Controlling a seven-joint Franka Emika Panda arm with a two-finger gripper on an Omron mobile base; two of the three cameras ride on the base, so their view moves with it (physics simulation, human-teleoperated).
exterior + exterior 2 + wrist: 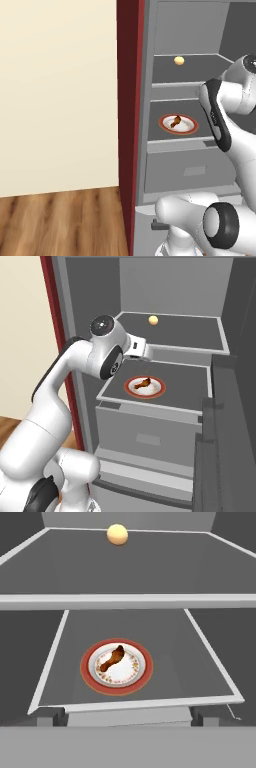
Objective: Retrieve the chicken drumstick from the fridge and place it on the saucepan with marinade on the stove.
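A home kitchen, seen at the open fridge.

A tall grey metallic fridge with a dark red side panel (129, 100) stands open against a plain cream wall (57, 95) over a wood-plank floor (60, 222); its grey shelves (120, 567) hold food: a small brown chicken drumstick (112, 659) on a red-rimmed white plate (142, 677), and a small pale yellow ball (117, 534).

Open gap above the plated chicken drumstick (112, 658), upper shelf (125, 601) overhead.
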